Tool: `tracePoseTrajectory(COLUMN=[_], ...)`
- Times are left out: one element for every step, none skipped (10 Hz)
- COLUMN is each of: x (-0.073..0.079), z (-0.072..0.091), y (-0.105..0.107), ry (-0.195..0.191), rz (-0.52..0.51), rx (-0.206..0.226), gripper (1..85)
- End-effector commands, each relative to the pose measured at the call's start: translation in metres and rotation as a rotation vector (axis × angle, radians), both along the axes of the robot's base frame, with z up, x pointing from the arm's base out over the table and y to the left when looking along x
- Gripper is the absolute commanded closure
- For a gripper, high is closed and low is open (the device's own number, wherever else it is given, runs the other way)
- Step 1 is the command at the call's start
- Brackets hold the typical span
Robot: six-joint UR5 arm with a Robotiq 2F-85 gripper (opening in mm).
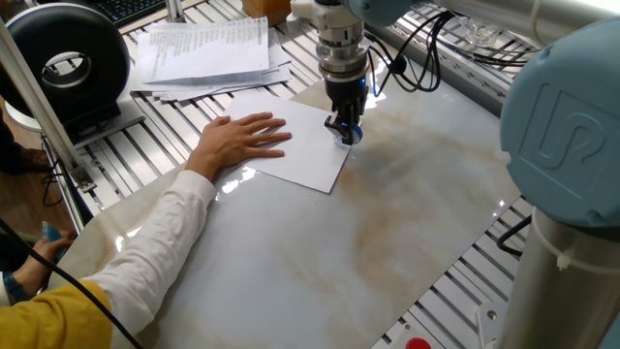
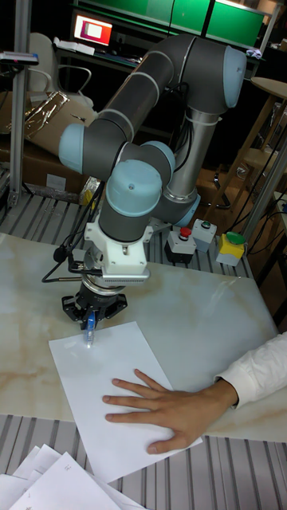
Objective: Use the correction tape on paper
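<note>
Upper centre of the fixed view, the claw (image 1: 344,127) is closed around the correction tape (image 1: 350,132), tip pressed on the paper (image 1: 300,155) near the middle of its short edge.

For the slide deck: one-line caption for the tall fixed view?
UR5 claw presses correction tape onto paper steadied by a person's hand.

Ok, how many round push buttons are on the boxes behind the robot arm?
3, in the tall fixed view, right of the arm's base: a red button, a green button and a yellow box's green button. The arm may hide others.
</note>
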State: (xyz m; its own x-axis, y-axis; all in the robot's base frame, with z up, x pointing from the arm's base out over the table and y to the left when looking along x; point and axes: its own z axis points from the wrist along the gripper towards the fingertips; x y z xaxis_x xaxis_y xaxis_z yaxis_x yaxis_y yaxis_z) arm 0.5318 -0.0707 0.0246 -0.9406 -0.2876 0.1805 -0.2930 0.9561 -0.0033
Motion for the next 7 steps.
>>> tracePoseTrajectory(x=[-0.0021,-0.0034,-0.0058,-0.0079,-0.0087,-0.0098,-0.0105], z=[0.0009,0.0017,0.0032,0.0041,0.0045,0.0041,0.0034], y=[0.0022,0.002,0.0017,0.0008,0.0004,0.0001,-0.0006], ry=[0.003,0.006,0.011,0.014,0.016,0.016,0.016], rz=[-0.01,-0.01,-0.01,-0.009,-0.007,-0.007,-0.007], rx=[0.013,0.013,0.013,0.013,0.012,0.01,0.01], gripper=[84.0,84.0,84.0,84.0,84.0,84.0,84.0])
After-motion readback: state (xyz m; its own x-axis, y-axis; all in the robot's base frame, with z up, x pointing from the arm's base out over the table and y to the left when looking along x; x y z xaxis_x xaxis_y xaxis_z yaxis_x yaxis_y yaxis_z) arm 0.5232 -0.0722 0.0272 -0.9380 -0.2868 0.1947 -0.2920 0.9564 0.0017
